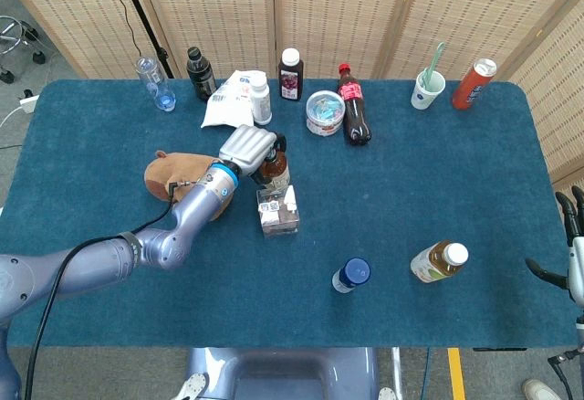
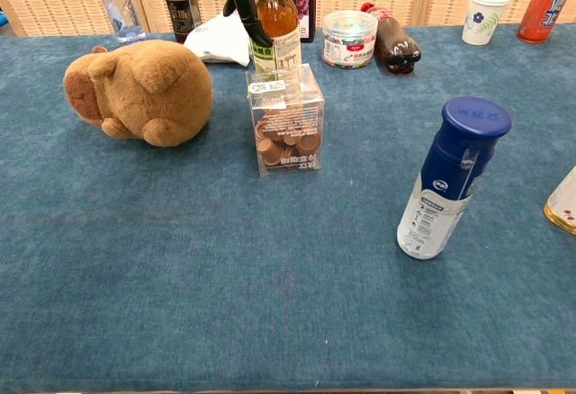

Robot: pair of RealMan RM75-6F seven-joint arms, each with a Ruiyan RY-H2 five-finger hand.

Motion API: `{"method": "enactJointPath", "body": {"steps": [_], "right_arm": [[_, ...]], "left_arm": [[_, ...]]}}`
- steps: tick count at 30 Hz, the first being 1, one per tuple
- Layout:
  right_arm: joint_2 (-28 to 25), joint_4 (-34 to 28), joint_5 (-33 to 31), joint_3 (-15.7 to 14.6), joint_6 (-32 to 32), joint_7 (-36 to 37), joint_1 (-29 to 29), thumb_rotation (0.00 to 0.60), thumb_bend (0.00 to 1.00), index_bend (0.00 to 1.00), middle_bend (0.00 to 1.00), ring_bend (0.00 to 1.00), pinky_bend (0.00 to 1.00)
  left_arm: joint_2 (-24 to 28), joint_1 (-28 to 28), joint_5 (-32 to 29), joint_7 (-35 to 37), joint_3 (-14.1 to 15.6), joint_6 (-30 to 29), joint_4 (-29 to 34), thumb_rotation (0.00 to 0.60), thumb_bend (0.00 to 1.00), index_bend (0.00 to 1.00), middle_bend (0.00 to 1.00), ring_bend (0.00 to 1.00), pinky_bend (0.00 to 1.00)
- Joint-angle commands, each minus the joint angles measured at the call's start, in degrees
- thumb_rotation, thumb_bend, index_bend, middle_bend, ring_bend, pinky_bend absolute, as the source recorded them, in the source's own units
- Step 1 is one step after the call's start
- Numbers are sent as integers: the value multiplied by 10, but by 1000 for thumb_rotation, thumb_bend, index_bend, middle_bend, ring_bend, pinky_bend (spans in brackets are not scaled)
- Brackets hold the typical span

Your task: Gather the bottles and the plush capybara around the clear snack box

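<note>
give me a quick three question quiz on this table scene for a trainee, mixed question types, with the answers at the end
1. True or false: the left hand holds the amber bottle.
2. What lies left of the snack box in the chest view? A) capybara B) paper cup C) red can
3. Fill in: the blue-capped bottle stands ____ on the table.

Key: 1 true. 2 A, the capybara. 3 upright.
</note>
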State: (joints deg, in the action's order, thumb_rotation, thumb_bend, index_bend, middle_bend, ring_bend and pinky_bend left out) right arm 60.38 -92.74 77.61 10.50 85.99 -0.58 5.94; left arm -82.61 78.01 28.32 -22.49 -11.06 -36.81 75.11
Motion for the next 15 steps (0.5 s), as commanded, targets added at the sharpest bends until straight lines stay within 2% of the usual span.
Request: {"method": "enactJointPath", "body": {"steps": [1,12,15], "right_arm": [[1,0,-1,0,-1,-1,0,600,0,0,0,0,0],[5,2,-3,0,-7,-8,4,600,0,0,0,0,0],[4,2,-4,0,-7,-7,3,600,0,0,0,0,0]], "left_arm": [[-11,-2,17,6,0,-4,-13,600,358,405,514,549,628],[-32,4,21,20,-4,19,-40,600,349,371,483,480,628],[-33,5,21,22,-4,24,-41,600,329,306,391,363,584]]}}
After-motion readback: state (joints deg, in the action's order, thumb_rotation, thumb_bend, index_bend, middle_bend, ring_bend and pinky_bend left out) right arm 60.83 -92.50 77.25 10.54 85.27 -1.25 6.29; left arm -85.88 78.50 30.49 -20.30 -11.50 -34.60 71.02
